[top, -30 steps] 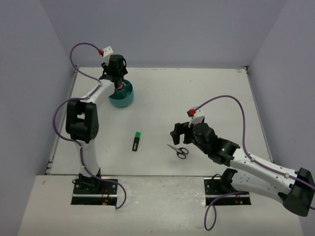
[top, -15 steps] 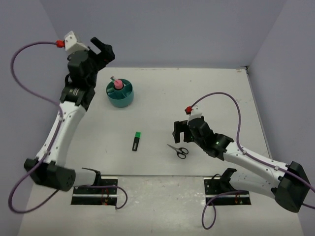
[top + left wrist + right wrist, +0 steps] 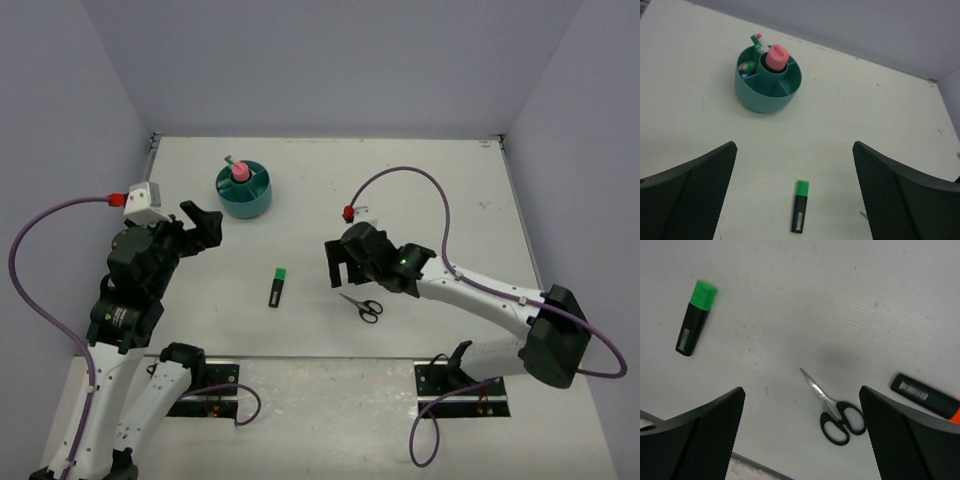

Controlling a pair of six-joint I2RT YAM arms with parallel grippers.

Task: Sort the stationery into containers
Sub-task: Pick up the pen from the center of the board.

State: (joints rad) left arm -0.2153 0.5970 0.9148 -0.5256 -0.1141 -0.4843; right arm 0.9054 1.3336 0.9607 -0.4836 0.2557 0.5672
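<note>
From above and behind, my fixed camera takes in the whole table (image 3: pixel 420 180). My two wrist cameras look down from closer in — all three views share the black-and-green marker (image 3: pixel 277 288), left of centre overhead.

Marker (image 3: pixel 277 288) left of scissors (image 3: pixel 362 306), organizer (image 3: pixel 250 208) well behind both

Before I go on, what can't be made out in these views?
- Black-and-orange marker: right wrist view, orange end cut off by the frame edge; unseen in the top view.
- Round teal plastic organizer: left wrist view, left compartment's contents too small to identify; rear compartments hidden behind the pink item in its cup.
</note>
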